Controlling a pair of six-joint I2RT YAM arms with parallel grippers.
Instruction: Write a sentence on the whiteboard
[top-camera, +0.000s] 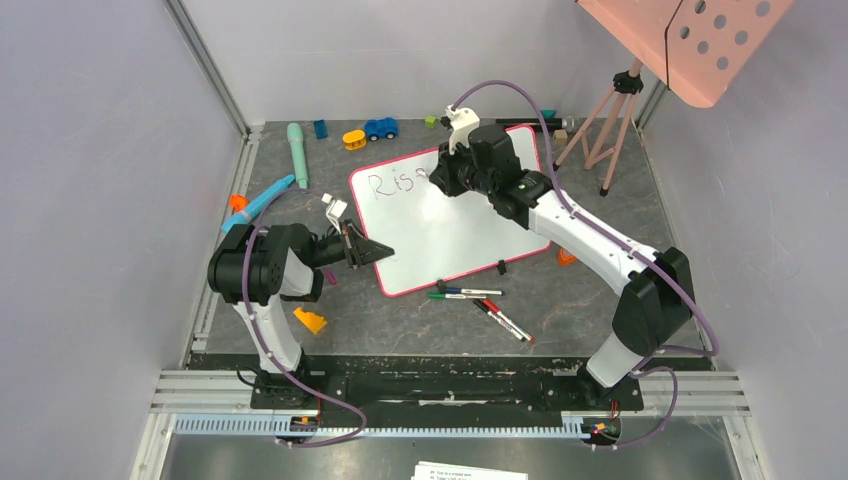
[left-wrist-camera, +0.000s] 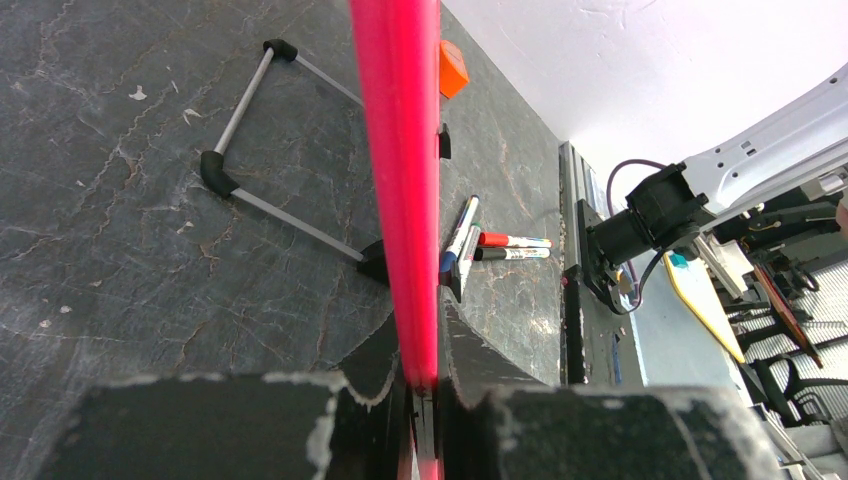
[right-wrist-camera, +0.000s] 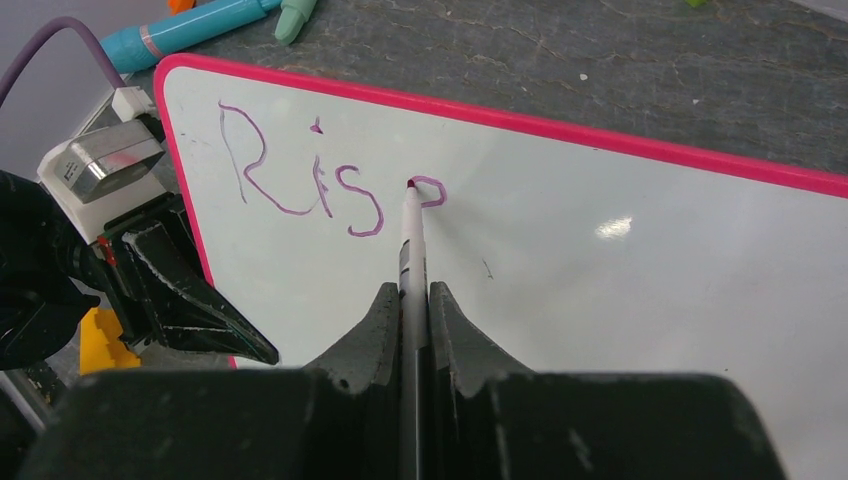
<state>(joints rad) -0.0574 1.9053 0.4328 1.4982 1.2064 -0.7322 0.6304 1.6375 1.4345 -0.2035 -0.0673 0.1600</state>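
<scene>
Right pincer (right-wrist-camera: 415, 310) nearest the lens, jaws closed tight on a white marker (right-wrist-camera: 410, 240) held between them, tip down on the whiteboard (right-wrist-camera: 620, 300). The tip sits at the start of a small loop, a partly formed fourth letter. The sentence (right-wrist-camera: 300, 185) so far reads "Ris" plus that loop, in purplish-pink ink near the board's far left corner. The whiteboard is propped up at a tilt, skewed, in the middle of the surface (top-camera: 400, 320) toward the far edge. Left pincer (left-wrist-camera: 420, 375) is clamped on the board's pink rim, jaws closed on the board's left edge close to its near left corner. Loose markers (top-camera: 470, 293) lie on the surface just beside the board's near edge.
</scene>
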